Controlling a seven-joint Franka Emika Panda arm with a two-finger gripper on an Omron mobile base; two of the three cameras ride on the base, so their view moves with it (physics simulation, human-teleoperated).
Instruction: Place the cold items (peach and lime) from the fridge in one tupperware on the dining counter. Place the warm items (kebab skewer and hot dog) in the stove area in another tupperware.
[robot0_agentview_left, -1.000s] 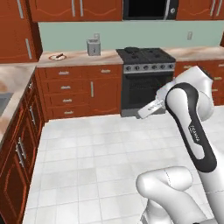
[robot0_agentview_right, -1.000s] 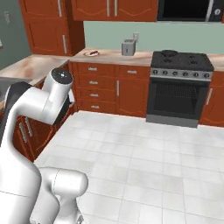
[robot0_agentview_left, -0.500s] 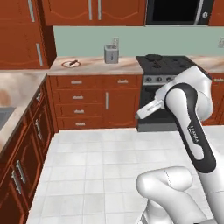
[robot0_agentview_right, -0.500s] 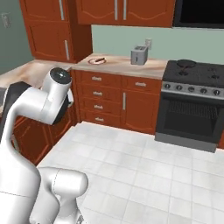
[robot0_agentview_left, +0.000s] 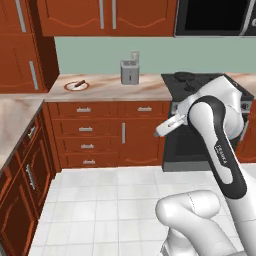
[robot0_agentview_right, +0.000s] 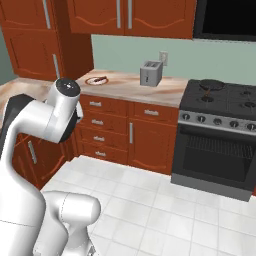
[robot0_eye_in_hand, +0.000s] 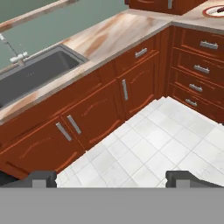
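Stove area (robot0_agentview_right: 220, 100) half hidden behind white arm (robot0_agentview_left: 215, 135)

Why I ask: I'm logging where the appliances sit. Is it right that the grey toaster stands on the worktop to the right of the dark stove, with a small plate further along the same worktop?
Not quite: the toaster stands left of the stove, not right, as the right base view shows. The small plate does lie further along the same worktop.

A home kitchen: red-brown cabinets (robot0_agentview_left: 107, 132), dark stove (robot0_agentview_right: 220, 132), toaster (robot0_agentview_left: 129, 72), sink (robot0_eye_in_hand: 33, 74), white tiled floor (robot0_agentview_right: 165, 210).
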